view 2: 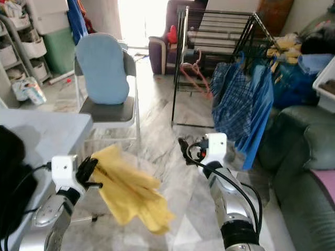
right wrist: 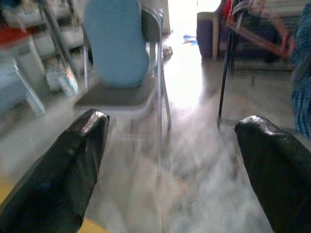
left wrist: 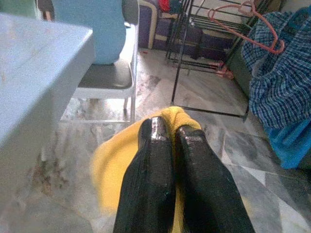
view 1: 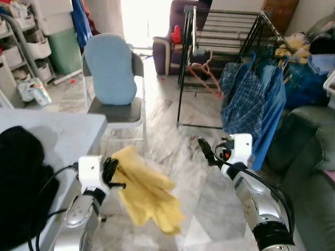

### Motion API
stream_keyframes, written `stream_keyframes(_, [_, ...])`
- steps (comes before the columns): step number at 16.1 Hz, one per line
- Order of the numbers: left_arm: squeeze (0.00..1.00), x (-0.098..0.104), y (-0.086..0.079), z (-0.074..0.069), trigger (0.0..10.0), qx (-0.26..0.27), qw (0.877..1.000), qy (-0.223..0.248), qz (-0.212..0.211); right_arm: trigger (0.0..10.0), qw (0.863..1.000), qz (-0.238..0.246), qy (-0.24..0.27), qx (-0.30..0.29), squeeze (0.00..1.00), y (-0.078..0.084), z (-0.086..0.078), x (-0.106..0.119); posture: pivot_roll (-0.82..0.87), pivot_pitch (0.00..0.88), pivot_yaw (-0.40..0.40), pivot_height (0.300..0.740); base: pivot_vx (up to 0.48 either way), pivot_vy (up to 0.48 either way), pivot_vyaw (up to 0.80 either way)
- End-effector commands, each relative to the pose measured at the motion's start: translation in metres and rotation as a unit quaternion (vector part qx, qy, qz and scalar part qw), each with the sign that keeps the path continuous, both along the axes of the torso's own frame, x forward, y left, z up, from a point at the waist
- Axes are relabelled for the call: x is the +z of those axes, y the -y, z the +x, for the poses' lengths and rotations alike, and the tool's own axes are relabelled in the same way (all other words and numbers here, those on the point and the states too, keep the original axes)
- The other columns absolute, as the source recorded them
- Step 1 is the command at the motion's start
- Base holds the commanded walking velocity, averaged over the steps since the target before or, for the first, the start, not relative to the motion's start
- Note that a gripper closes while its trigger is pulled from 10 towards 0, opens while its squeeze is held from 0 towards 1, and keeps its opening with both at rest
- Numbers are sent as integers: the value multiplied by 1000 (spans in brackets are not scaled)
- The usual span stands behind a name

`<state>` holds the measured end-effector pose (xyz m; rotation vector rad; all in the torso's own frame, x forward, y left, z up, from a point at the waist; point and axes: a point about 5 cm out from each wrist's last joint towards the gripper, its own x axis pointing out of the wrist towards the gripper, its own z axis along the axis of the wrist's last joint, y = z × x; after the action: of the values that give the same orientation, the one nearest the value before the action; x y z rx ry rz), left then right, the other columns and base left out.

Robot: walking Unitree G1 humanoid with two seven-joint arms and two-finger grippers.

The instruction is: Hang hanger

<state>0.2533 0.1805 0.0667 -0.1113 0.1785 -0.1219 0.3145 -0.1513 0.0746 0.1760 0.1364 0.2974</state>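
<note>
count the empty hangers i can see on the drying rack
1: a pink hanger hangs on the black drying rack, left of the blue plaid shirt. Others may hide under the hung clothes.

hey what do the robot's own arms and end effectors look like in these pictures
Both arms are silver metal with black joint rings and loose black cables looping along them. Each wrist carries a white boxy housing; the right one shows red wiring. The left end effector and right end effector each have two long, glossy black fingers with rounded tips.

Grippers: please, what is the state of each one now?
Left gripper: jaws shut on the yellow cloth.
Right gripper: jaws open, holding nothing, above the floor.
</note>
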Motion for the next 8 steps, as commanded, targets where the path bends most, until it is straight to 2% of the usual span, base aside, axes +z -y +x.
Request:
stream_keyframes(1, [0,7,1,1,10000,1,1000,21,-5,10000,1000,-11,4,14,0,-5,3,2,-11,0,-104,740,0,0,0])
stream_keyframes(4, [0,8,-1,-3,10000,15,999,33,-9,10000,999,-13,7,34,0,-20,11,4,17,0,-116,740,0,0,0])
stream_keyframes(7, [0,7,1,-4,10000,-1,1000,26,-8,10000,1000,-8,12,19,0,-23,16,5,20,0,-83,740,0,0,0])
stream_keyframes(8, [0,7,0,-3,10000,-7,1000,25,-8,10000,1000,-10,10,12,0,-21,15,4,13,0,-68,740,285,0,0])
